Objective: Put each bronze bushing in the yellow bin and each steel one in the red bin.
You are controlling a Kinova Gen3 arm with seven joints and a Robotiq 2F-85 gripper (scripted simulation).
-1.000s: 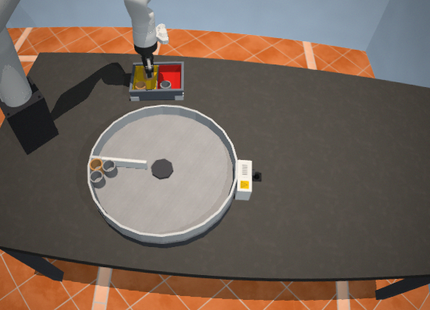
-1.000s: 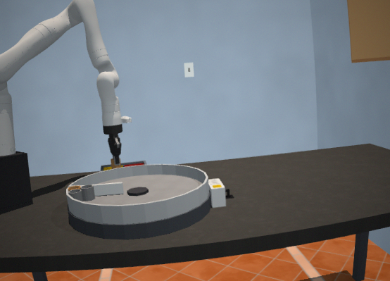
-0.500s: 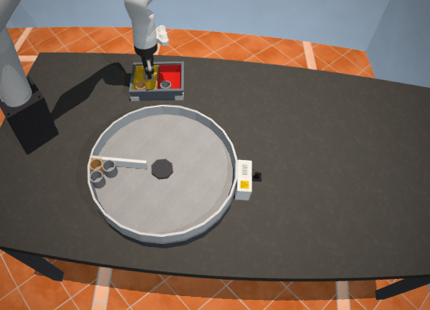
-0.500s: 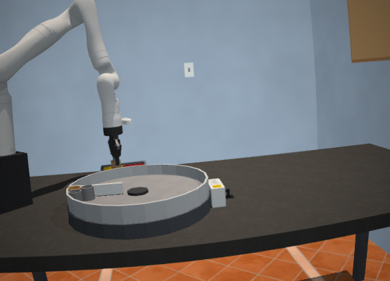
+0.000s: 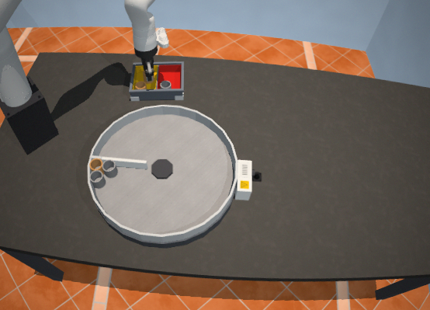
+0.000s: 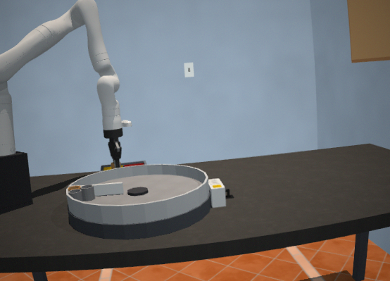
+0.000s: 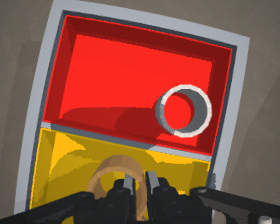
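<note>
My claw [image 5: 150, 77] [image 6: 116, 165] [image 7: 140, 185] is clenched on the wall of one bronze bushing [image 5: 149, 81] [image 6: 112, 165] [image 7: 118, 162], with one fingertip inside the ring and the other outside. I hold this bushing over the yellow bin [image 5: 138, 73] [image 6: 106, 168] [image 7: 66, 145], its open end toward my wrist, but how near it is to the bin floor I cannot tell. A second bronze bushing [image 5: 140, 88] sits in this same yellow bin, near the wall on the turntable's side, just beside what I grasp. In the red bin [image 5: 171, 74] [image 6: 134, 165] [image 7: 106, 70], next to the yellow one behind a thin divider, one steel bushing [image 5: 165, 87] [image 7: 163, 115] stands upright. Three more bushings are on the turntable [image 5: 167, 204] [image 6: 165, 185], grouped at the rim by the white bar [image 5: 132, 164] [image 6: 109, 189]: a bronze one [image 5: 102, 168] [image 6: 74, 188] in the corner of bar and rim, a steel one [image 5: 110, 173] [image 6: 88, 194] beside it toward the middle, and another steel one [image 5: 98, 184] [image 6: 74, 192] along the rim. So these three remain to be sorted, and the one in my claw is not released. The turntable and both bins are on the dark tabletop [image 5: 310, 173] [image 6: 281, 199].
</note>
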